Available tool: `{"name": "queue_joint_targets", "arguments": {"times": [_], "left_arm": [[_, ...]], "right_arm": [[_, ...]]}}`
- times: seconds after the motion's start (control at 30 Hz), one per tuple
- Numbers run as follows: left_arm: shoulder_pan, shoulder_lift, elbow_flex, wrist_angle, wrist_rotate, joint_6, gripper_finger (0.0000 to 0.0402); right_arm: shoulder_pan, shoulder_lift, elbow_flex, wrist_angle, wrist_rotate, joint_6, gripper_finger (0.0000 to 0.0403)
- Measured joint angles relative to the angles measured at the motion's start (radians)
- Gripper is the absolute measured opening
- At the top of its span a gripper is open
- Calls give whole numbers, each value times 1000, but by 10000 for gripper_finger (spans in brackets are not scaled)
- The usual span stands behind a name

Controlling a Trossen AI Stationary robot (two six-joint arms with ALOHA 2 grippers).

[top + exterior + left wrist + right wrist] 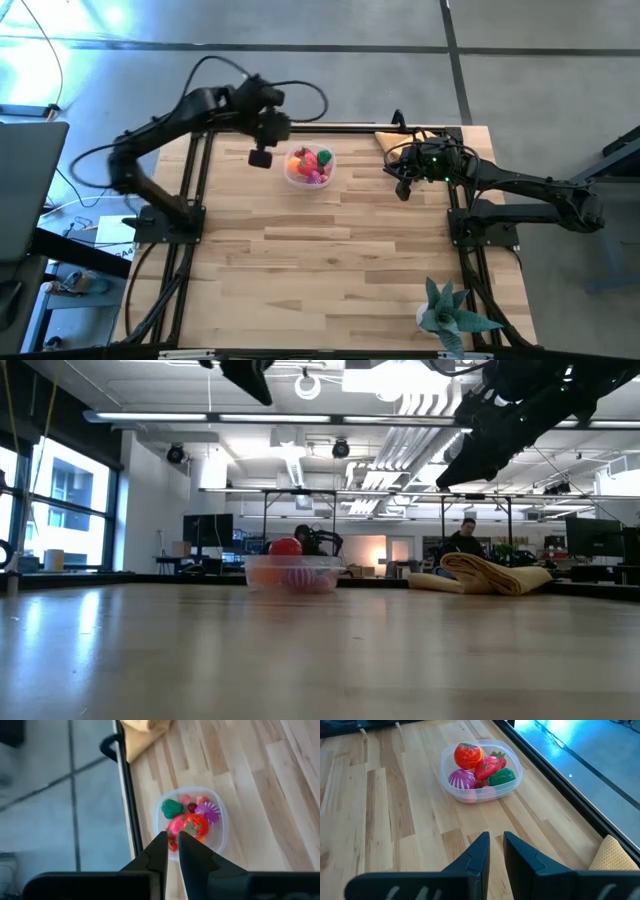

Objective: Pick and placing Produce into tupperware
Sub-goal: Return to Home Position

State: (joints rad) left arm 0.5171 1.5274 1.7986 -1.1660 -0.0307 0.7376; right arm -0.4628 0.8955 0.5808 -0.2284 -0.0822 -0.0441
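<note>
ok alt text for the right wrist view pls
A clear tupperware on the wooden table holds toy produce in red, magenta and green. The right gripper, shut and empty, fills the foreground; a tan cloth shows nearby.

place: open-plan lab | evidence: monitors (205, 530), ceiling ducts (290, 462), seated person (465, 540), concrete floor (400, 25)

The clear, shallow tupperware (475, 795) is sitting upright on the desk (395, 820), below the left hand (170, 839) and ahead of the right hand (495, 837). Inside it are lying a red tomato (468, 754), a magenta piece (462, 779), a red piece (487, 767) and a green piece (501, 776).
</note>
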Motion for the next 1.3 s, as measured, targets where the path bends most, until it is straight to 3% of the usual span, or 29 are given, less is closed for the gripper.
{"name": "queue_joint_targets", "arguments": {"times": [0.27, 0.6, 0.87, 1.3], "left_arm": [[0, -276, -368, 259, 56, 39, 3], [0, -596, -782, 506, 92, 31, 4], [0, -797, -929, 552, 117, -11, 2], [0, -1038, -1069, 586, 77, -70, 2]], "right_arm": [[0, 0, 0, 0, 0, 0, 44], [0, 0, 0, 0, 0, 4, 44], [0, 0, 0, 69, -10, 188, 44], [1, -1, 0, 335, -305, 335, 44]]}}
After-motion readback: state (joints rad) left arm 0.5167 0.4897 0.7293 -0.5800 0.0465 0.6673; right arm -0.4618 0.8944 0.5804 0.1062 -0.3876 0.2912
